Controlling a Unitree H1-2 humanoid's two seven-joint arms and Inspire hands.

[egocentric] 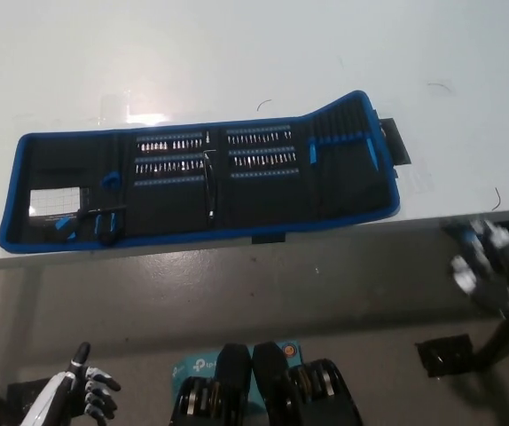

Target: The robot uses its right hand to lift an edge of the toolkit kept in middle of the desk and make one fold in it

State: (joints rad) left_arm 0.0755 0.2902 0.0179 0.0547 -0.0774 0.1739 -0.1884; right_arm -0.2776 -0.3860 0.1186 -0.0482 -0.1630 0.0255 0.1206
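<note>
Across the upper two thirds of the head view, a smooth white rectangular desk (237,53) extends from 9 o'clock to 3 o'clock, its front edge running just below the middle; beneath that edge lies a grey-brown floor (237,302), and a small dark plate (443,357) sits on it toward 5 o'clock. On the desk, near its front edge, lies the unrolled black fabric toolkit with blue piping (201,177), long axis left to right. Rows of small metal bits (215,155) fill its middle panels; a pale square card (57,203) occupies its 9 o'clock end. The right-hand panel (352,169) is raised and tilted, its outer edge lifted off the desk. The black right hand (489,262), blurred, hangs at 4 o'clock from the toolkit, below the desk edge and apart from the raised panel; whether its fingers are spread or closed cannot be told. The white left hand (95,390) rests at 7 o'clock, low over the floor, fingers loosely curled and apart, holding nothing, well apart from the toolkit.
</note>
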